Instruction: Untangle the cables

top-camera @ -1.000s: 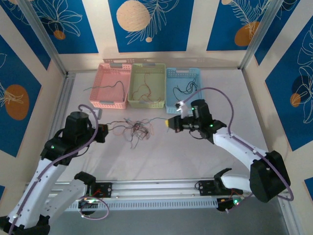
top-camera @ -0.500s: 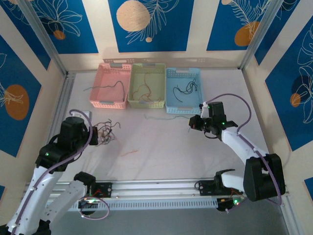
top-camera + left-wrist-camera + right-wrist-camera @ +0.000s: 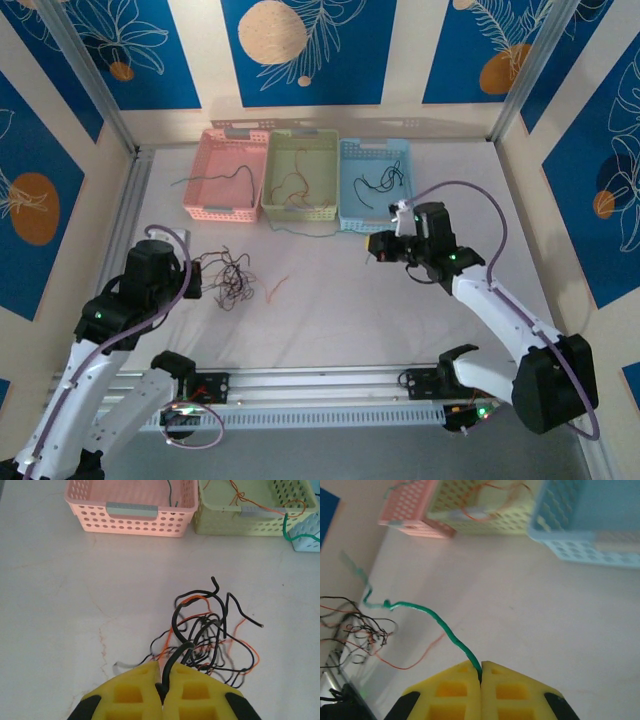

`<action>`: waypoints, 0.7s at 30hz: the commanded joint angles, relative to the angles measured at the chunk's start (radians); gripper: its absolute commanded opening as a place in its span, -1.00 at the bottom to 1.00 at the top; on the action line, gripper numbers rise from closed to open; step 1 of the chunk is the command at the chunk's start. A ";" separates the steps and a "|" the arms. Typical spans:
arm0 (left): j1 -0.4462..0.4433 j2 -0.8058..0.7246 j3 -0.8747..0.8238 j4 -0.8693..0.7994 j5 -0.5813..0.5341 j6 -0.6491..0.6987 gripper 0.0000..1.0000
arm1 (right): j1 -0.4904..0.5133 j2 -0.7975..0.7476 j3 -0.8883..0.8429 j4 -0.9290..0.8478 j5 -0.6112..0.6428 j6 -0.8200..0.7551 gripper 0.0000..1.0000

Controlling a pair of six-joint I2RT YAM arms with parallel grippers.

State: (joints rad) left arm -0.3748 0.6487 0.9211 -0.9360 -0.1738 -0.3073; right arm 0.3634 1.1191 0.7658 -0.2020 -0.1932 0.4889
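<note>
From above, we see the left gripper [image 3: 197, 279] closed on the edge of the tangle of thin black and orange-red cables [image 3: 228, 281], anchoring it on the pale bench [image 3: 330, 310]. The right gripper [image 3: 376, 246] sits well apart, near the blue plastic basket [image 3: 372, 218]. The left wrist view confirms a black strand pinched, so the knot cannot slide. The right wrist view shows that gripper nipping a thin green cable [image 3: 435, 616], held clear, we judge, for sorting.
</note>
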 commanded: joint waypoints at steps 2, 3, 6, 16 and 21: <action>0.009 0.010 -0.009 0.029 0.028 0.019 -1.00 | 0.083 0.137 0.211 -0.043 0.115 0.043 -1.00; 0.009 0.011 -0.008 0.029 0.026 0.019 -1.00 | 0.103 0.184 0.260 -0.066 0.134 0.042 -1.00; 0.009 0.007 -0.010 0.031 0.024 0.019 -1.00 | 0.163 0.347 0.449 -0.138 0.232 0.031 -1.00; 0.010 0.009 -0.019 0.037 0.023 0.019 -1.00 | 0.255 0.891 1.090 -0.324 0.450 -0.087 -1.00; 0.010 0.012 -0.021 0.039 0.024 0.019 -1.00 | 0.301 1.121 1.422 -0.443 0.529 -0.178 -1.00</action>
State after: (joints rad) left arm -0.3748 0.6632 0.9073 -0.9207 -0.1608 -0.3042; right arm 0.6334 2.1696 2.0541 -0.5343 0.2527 0.3885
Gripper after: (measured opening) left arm 0.064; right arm 0.051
